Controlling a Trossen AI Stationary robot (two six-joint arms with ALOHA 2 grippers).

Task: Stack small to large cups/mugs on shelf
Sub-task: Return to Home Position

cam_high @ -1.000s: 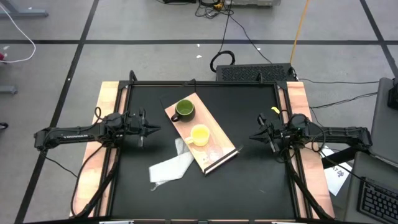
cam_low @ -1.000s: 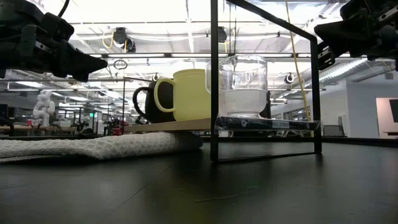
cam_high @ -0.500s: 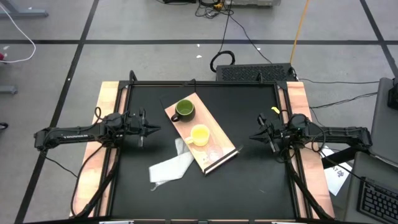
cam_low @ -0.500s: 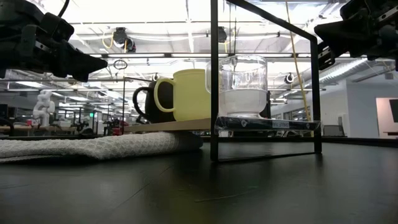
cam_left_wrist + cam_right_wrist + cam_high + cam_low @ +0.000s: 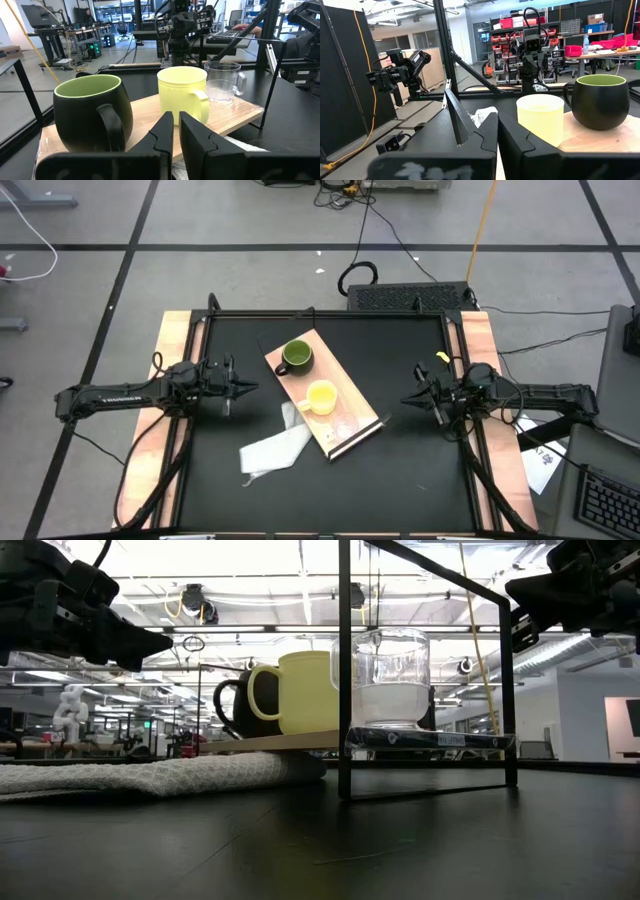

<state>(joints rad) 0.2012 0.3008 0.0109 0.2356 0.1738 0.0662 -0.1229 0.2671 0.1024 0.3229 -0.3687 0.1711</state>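
A light-wood shelf board [image 5: 352, 390] lies slantwise mid-table, its dark edge strip [image 5: 430, 740] at the near right end. On it stand in a row a dark olive-green mug [image 5: 297, 357], a yellow mug [image 5: 321, 396] and a clear cup [image 5: 346, 423]. All three are upright on their bases, as the left wrist view shows [image 5: 92, 112] [image 5: 182, 95] [image 5: 223, 87]. My left gripper [image 5: 252, 388] is shut, hovering left of the board. My right gripper [image 5: 403, 402] is shut, hovering right of it. Neither touches anything.
A white cloth [image 5: 275, 445] lies at the board's near left, one end under the board [image 5: 290, 768]. A black frame with upright posts [image 5: 344, 670] rings the table. Bare black tabletop [image 5: 400, 470] lies between the board and both arms.
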